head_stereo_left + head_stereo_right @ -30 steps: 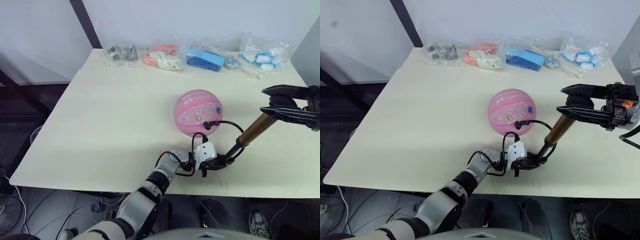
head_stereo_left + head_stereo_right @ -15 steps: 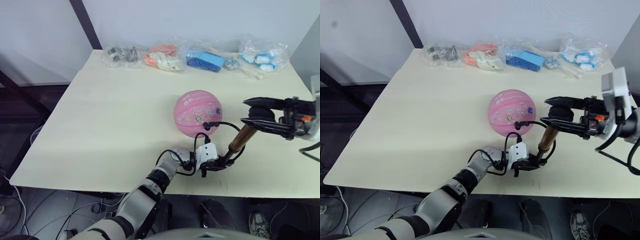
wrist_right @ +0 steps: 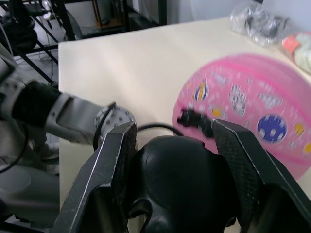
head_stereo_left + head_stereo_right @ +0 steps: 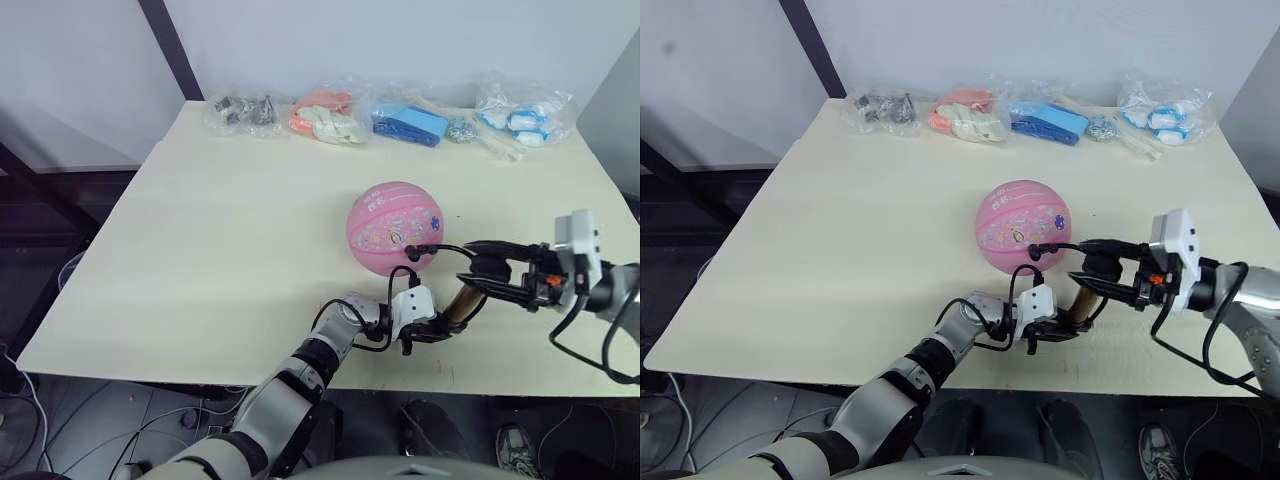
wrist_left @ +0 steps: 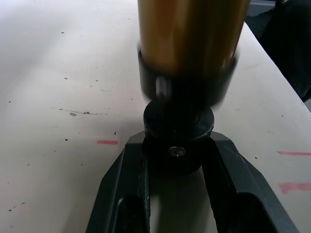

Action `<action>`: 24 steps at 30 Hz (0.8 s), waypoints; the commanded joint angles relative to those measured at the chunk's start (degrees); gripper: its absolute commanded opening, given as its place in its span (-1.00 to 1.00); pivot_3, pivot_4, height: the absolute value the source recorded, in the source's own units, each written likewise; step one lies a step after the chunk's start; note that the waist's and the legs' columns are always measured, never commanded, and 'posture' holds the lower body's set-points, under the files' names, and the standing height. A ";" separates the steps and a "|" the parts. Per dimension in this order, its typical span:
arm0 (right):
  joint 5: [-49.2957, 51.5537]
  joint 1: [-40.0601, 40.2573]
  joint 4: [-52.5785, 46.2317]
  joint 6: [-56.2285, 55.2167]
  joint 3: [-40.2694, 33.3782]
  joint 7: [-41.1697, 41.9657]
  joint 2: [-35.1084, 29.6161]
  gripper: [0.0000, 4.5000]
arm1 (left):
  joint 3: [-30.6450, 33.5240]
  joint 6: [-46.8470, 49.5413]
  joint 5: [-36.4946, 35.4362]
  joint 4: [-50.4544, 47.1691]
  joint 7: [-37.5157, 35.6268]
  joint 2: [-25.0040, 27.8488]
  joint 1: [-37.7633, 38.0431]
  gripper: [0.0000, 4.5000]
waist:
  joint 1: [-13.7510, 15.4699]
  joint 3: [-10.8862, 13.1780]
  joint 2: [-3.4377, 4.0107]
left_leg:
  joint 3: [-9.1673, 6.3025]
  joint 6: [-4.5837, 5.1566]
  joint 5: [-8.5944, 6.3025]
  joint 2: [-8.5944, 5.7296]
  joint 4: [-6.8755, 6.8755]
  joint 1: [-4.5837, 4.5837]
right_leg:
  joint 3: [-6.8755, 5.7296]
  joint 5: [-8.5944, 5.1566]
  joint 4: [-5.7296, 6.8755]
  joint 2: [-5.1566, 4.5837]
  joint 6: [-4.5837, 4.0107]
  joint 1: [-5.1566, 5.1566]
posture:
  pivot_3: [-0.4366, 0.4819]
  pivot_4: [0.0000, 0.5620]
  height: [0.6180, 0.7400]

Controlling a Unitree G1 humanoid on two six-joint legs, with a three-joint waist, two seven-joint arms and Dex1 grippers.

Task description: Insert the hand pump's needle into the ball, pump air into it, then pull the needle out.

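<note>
My left claw (image 4: 432, 329) clamped the hand pump (image 4: 461, 305) base; right claw (image 4: 492, 277) gripped its handle. With the needle (image 4: 415, 251) seated in the ball (image 4: 395, 226), I judged straight strokes safest.

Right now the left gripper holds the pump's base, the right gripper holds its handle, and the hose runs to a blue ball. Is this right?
Not quite: the ball is pink, as the left eye view shows. The left gripper does hold the hand pump at its base, the right gripper its handle.
</note>
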 commanded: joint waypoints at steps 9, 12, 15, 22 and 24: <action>7.55 -1.83 -3.48 5.54 -6.53 1.24 -3.37 -0.10 | -1.51 3.12 1.85 1.65 0.08 0.90 1.59 -0.52 | 0.03 0.05 0.05 | -0.02 0.00 0.00 0.00 0.00 -0.02 | 0.00 0.00 0.00 0.00 -0.01 0.00 | -0.05 -0.47 0.94; 11.38 -3.12 -4.44 9.11 -10.37 2.18 -7.03 -0.10 | -1.56 3.11 1.93 1.73 0.32 0.85 1.66 -0.52 | 0.09 0.09 0.11 | -0.02 0.00 0.00 0.00 0.00 -0.15 | 0.00 0.00 0.00 -0.03 -0.01 -0.12 | -0.05 -0.47 0.94; 17.60 -6.09 -4.73 13.58 -14.45 1.27 -9.97 -0.10 | -1.62 2.88 2.02 2.32 0.60 0.74 1.56 -0.52 | 0.09 0.11 0.12 | -0.04 0.00 0.00 0.00 0.00 -0.16 | -0.02 0.01 -0.01 -0.04 -0.01 -0.12 | -0.05 -0.47 0.94; 26.22 -14.14 -2.75 20.56 -20.22 -0.33 -15.98 -0.10 | -1.62 2.19 2.21 3.46 0.85 0.72 1.07 -0.52 | 0.09 0.15 0.16 | -0.04 0.01 0.00 0.01 0.02 -0.19 | -0.03 0.01 -0.02 -0.06 -0.01 -0.13 | -0.05 -0.47 0.94; 27.42 -16.40 -1.84 21.69 -20.97 -0.06 -17.59 -0.10 | -1.63 2.05 2.22 3.60 0.82 0.76 1.01 -0.52 | 0.09 0.16 0.15 | -0.06 0.01 0.00 0.01 0.02 -0.19 | -0.05 0.01 -0.02 -0.06 -0.01 -0.12 | -0.05 -0.47 0.94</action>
